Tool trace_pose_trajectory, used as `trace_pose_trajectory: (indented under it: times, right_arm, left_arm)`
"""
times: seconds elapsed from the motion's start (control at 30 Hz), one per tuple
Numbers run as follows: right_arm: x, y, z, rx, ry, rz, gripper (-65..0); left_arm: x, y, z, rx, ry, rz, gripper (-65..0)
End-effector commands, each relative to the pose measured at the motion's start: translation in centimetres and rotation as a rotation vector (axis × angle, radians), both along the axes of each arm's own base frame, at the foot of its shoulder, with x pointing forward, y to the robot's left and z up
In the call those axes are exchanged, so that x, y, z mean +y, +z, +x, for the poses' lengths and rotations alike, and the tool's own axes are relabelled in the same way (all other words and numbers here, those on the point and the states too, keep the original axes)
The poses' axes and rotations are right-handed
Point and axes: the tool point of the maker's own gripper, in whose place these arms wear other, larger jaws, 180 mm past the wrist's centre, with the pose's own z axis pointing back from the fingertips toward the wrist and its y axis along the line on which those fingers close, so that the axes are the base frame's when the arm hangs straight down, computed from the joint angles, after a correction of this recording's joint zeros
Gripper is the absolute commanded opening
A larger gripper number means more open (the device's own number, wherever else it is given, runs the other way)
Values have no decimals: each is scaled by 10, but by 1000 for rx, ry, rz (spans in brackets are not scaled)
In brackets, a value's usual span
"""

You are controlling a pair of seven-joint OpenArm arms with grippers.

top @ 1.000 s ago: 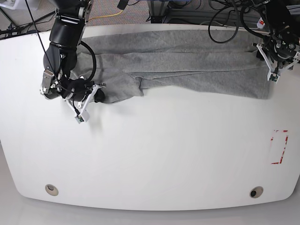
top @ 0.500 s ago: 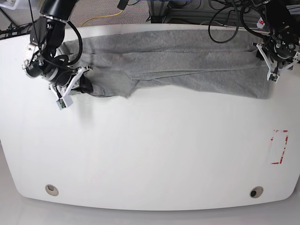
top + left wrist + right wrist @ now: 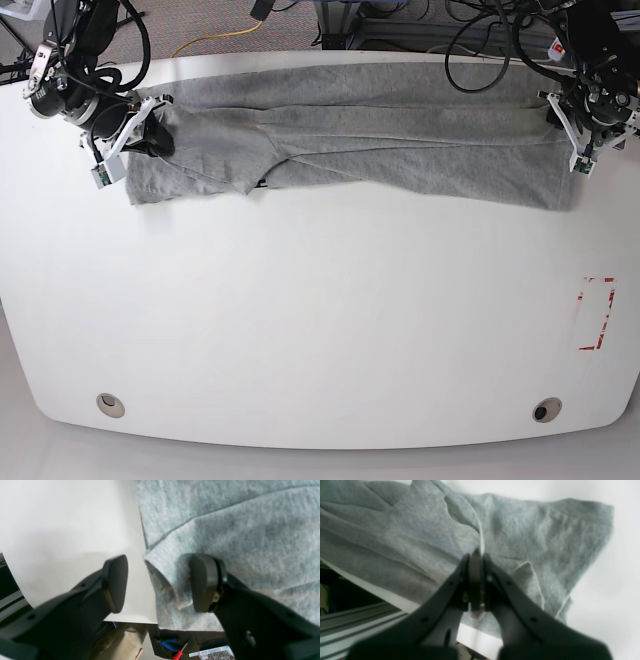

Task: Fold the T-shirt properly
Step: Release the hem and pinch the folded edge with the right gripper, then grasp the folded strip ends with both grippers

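The T-shirt lay stretched in a long band across the far side of the white worktop, its back edge along the worktop's far rim. Since the earlier frames the right gripper had travelled from well in on the worktop out toward the far corner on its own side, and the sleeve end of the shirt had gone with it, so the bunched cloth there was now drawn out flatter. In the right wrist view the right gripper had its jaws pressed together on a thin ridge of grey cloth. The left gripper had stayed where it was, over the shirt's other end at the worktop's edge. In its wrist view the left gripper had its jaws spread wide, one pad over bare worktop, the other over cloth, with the shirt's folded corner between them, not gripped. A red-marked rectangle sat near the worktop's edge on the left arm's side, well apart from the shirt.
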Motion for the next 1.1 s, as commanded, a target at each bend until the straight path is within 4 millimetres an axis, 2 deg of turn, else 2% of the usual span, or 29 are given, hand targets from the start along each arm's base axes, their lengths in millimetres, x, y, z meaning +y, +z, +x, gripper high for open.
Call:
trace_pose_trajectory:
  times: [0.0, 0.3, 0.43, 0.5, 0.57, 0.67, 0.73, 0.8, 0.87, 0.9, 1.0, 1.07]
  right_arm:
    - [-6, 11, 7, -44, -5, -8, -650]
    - [-30, -22, -8, 76, -46, -105, -645]
    - [-43, -25, -12, 92, -65, -162, -484]
    - [-52, -16, -11, 64, -99, -159, -360]
    - [-52, -8, -7, 32, -109, -146, -279]
    - [-42, 10, -1, -31, -91, -101, -165]
    - [-32, 17, -1, -58, -72, -64, -144]
    - [-19, 21, 1, -74, -46, -15, -151]
    - [10, 18, 2, -72, 18, 61, -157]
    - [17, 17, 2, -69, 33, 76, -163]
    - [44, 10, 1, -50, 67, 129, -211]
    - [54, 3, 0, -31, 75, 153, -246]
  left_arm:
    - [6, 10, 6, -27, -6, 24, -283]
    - [7, 10, 6, -28, -7, 27, -283]
    - [6, 11, 7, -31, -10, 27, -283]
    - [5, 11, 7, -33, -10, 23, -283]
    - [5, 12, 8, -38, -9, 20, -283]
    - [2, 15, 14, -57, -13, 16, -283]
    - [2, 27, 24, -97, -18, 30, -283]
    - [0, 35, 29, -122, -25, 40, -283]
    - [-7, 41, 33, -150, -31, 39, -283]
    - [-7, 43, 34, -158, -32, 42, -283]
    - [-9, 52, 37, -182, -41, 56, -283]
    - [-11, 55, 38, -191, -43, 59, -283]
